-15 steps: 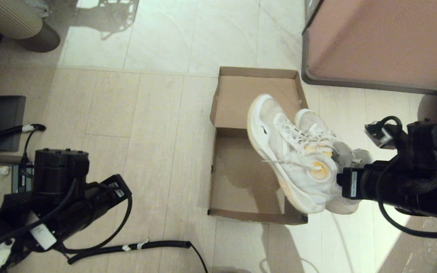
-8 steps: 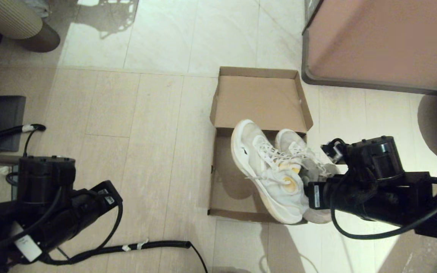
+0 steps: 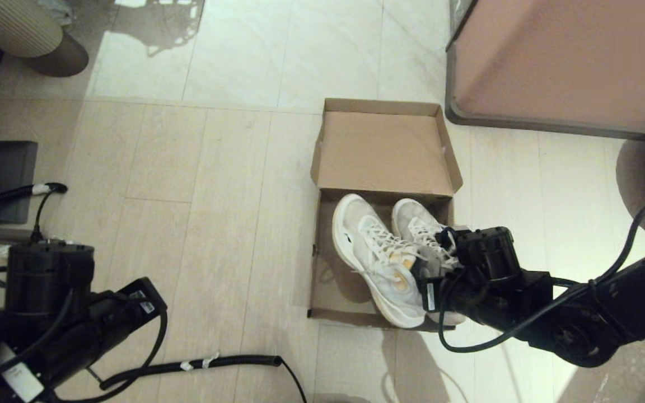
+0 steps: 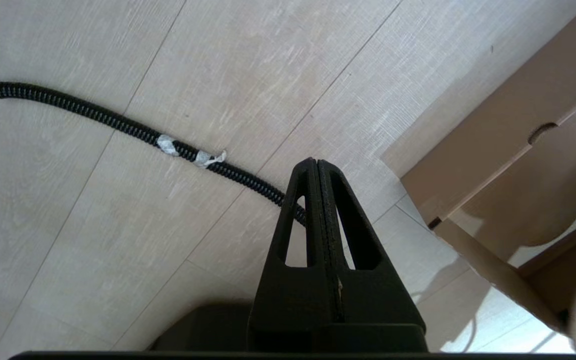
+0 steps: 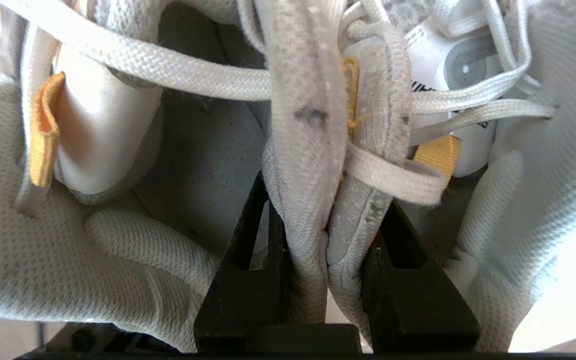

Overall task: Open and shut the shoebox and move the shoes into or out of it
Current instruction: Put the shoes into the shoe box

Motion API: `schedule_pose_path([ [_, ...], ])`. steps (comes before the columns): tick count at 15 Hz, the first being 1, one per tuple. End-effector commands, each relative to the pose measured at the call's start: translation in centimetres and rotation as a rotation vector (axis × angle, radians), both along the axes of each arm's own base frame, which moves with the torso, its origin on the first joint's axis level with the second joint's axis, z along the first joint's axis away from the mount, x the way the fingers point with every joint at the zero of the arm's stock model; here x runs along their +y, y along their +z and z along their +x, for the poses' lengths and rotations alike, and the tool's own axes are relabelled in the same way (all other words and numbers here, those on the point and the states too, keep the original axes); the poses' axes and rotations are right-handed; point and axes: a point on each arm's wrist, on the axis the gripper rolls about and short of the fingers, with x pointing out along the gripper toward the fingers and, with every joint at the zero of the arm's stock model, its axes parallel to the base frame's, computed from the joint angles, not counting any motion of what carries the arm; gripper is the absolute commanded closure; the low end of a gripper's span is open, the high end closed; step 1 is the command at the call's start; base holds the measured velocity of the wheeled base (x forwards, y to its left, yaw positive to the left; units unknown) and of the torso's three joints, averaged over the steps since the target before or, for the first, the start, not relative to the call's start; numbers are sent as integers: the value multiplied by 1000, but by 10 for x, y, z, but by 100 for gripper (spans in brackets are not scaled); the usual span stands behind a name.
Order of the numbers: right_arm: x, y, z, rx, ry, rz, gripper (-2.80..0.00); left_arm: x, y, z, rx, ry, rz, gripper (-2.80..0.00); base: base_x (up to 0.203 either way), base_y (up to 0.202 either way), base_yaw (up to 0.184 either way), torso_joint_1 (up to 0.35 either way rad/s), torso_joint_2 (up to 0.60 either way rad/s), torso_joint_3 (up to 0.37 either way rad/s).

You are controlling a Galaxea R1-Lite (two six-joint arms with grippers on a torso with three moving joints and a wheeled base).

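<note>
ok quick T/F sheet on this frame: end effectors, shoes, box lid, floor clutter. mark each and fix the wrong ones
1. The right end effector is clamped on the inner collars of both shoes at once. True.
2. The shoebox has its lid shut. False: the lid lies folded back flat, and the box is open.
3. The left end effector holds one sneaker. False: it is shut on nothing, off to the robot's left over bare floor.
4. A black coiled cable lies on the floor near the left arm. True.
5. The shoes are over the lid. False: they are over the box's tray, toes pointing toward the lid.
</note>
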Motion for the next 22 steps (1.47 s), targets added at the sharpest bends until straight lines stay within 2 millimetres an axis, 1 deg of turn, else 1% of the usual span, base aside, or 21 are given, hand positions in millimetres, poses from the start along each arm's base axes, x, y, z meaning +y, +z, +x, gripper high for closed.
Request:
schedule_pose_path([
  [1, 9, -23, 8, 26, 9, -13, 0, 2, 0, 0, -4, 11, -3, 0, 0, 0, 0, 0, 0, 0],
  [3, 15, -31, 17, 6, 8, -20, 0, 3, -1, 0, 2, 14, 1, 0, 0, 0, 0, 0, 0, 0],
  [5, 21, -39, 29, -21, -35, -47, 0, 3, -2, 0, 7, 18, 1, 0, 0, 0, 0, 0, 0, 0],
  [7, 27, -43, 39, -55, -47, -40, 0, 4, -3, -2, 9, 19, 3, 0, 0, 0, 0, 0, 0, 0],
  [12, 31, -54, 47, -64, -56, -42, 0, 5, -4, -4, 15, 18, 4, 0, 0, 0, 0, 0, 0, 0],
  [15, 34, -66, 50, -75, -46, -54, 0, 6, -5, -8, 18, 18, 4, 0, 0, 0, 0, 0, 0, 0],
  [16, 35, -66, 50, -78, -43, -52, 0, 6, -6, -8, 19, 19, 5, 0, 0, 0, 0, 0, 0, 0],
  [17, 35, -67, 50, -76, -42, -52, -280, 6, -5, -9, 17, 19, 4, 0, 0, 0, 0, 0, 0, 0],
  [22, 34, -67, 50, -77, -53, -56, -280, 7, -5, -10, 15, 17, 0, 0, 0, 0, 0, 0, 0, 0],
])
